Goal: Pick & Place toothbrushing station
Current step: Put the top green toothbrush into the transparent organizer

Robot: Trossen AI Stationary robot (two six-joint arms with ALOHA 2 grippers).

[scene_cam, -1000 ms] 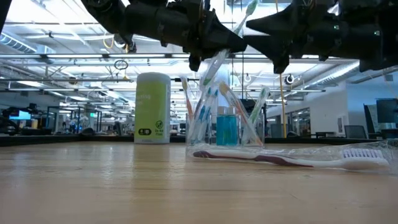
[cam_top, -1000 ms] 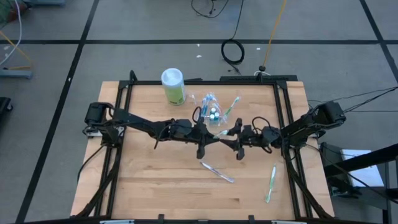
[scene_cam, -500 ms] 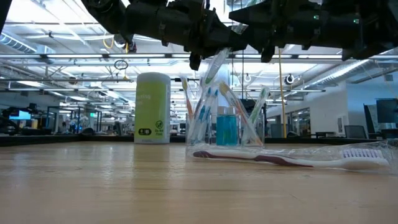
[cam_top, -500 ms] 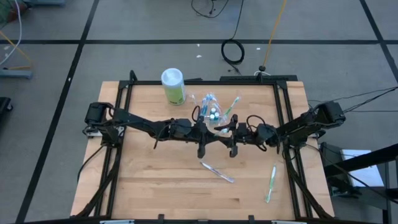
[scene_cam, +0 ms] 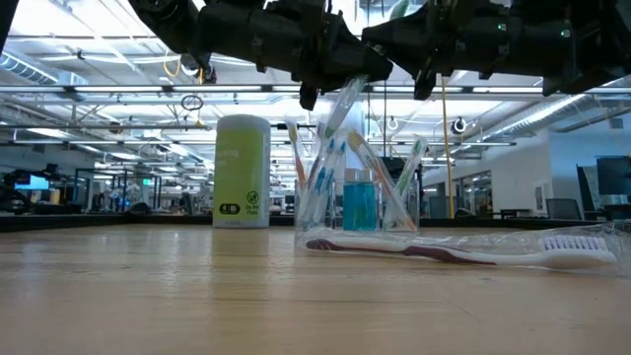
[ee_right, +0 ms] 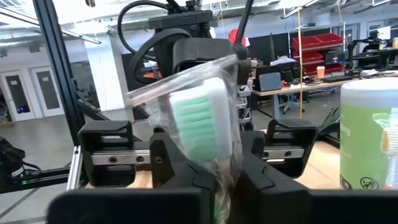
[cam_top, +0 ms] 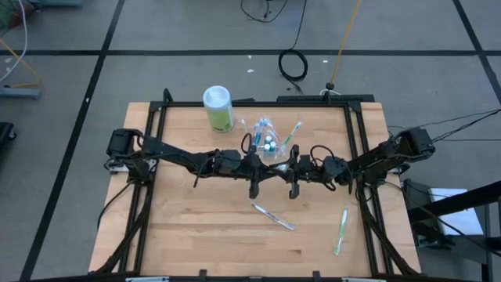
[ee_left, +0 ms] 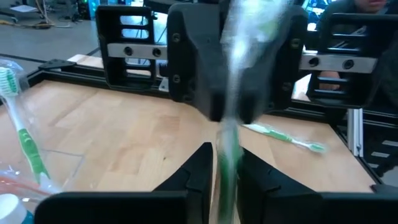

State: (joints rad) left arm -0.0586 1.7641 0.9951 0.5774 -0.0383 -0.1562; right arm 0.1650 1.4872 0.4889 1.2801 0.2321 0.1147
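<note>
Spanning both grippers, a plastic-wrapped green toothbrush [ee_right: 202, 115] is clenched by left gripper [cam_top: 252, 186] and right gripper [cam_top: 294, 188], which has closed in.

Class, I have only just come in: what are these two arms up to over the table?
Both arms meet above the middle of the table, just in front of the clear cup of brushes and tubes. The left hand and the right hand are each shut on the same wrapped green toothbrush, held between them in the air. Two more wrapped brushes lie on the table: a purple one and a green one. A green canister stands behind.
</note>
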